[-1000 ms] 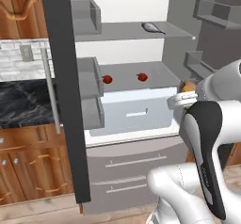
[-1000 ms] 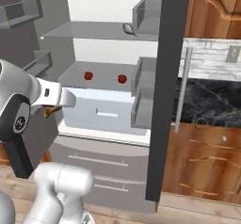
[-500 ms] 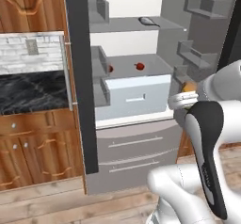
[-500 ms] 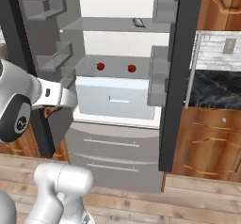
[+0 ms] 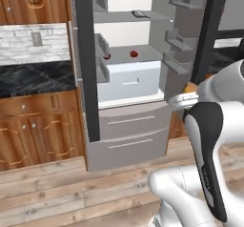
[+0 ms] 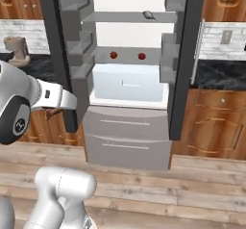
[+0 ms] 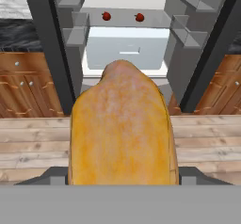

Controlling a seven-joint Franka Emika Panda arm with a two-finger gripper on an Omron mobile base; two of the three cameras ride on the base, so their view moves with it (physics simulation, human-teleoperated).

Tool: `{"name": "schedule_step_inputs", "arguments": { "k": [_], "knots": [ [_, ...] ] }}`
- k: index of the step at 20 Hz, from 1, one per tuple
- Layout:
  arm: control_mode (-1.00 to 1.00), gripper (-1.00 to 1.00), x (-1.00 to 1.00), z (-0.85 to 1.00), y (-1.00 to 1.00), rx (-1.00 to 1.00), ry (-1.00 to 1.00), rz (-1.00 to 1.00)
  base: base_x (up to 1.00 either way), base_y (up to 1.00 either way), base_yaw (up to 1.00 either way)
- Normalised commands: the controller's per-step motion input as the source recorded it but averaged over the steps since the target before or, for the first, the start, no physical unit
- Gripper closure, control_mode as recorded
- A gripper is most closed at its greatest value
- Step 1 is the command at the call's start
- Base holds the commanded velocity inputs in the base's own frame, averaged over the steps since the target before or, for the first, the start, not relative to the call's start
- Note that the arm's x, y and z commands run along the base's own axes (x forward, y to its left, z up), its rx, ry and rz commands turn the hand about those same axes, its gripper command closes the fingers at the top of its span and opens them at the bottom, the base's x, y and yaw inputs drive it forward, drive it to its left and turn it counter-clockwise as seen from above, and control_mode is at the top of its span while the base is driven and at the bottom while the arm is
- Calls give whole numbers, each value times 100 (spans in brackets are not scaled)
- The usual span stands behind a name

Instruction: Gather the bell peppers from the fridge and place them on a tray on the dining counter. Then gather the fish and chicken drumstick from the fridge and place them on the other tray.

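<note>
Two red bell peppers [image 7: 106,16] sit on the fridge [image 6: 127,69] shelf above the pale drawer [image 7: 127,46], well apart from the arm, while the pincer [image 7: 123,178] carries a golden, rounded piece of meat, most likely the chicken drumstick [image 7: 122,129]. Its tips are buried behind the meat in the hand view, so the hold is judged from how the drumstick sits squarely between them: the pincer pinches the drumstick.

My main worry is the grip during travel. The drumstick looks rounded and tapering, so a jolt or fast swing could let it slide out and drop to the wooden floor [image 6: 192,189]. A second risk is the open fridge doors [image 5: 86,54] on both sides; their shelf bins stick out, and a wide turn of the arm could clip one. Sorting is a further concern: the meat belongs on the other tray than the peppers, and a mix-up is easy.

Much is hidden. Neither tray nor the dining bench can be placed from these pictures. In the left base view only an orange sliver [image 5: 190,86] of the drumstick peeks past the wrist. A dark thing [image 6: 149,15] on the top shelf may be the fish, but it is too small to tell.
</note>
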Motion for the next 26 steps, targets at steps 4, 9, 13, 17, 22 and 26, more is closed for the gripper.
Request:
{"name": "schedule_step_inputs", "arguments": {
  "k": [4, 9, 13, 17, 22, 26],
  "knots": [
    [100, 100, 0, 0, 0, 0, 0, 0, -100, 0, -5],
    [100, 100, 0, 0, 0, 0, 0, 0, -100, 6, -3],
    [100, 100, 0, 0, 0, 0, 0, 0, -100, 1, -2],
    [100, 100, 0, 0, 0, 0, 0, 0, -100, 4, -1],
    [100, 100, 0, 0, 0, 0, 0, 0, -100, 9, -1],
    [100, 100, 0, 0, 0, 0, 0, 0, -100, 6, -1]
  ]
}}
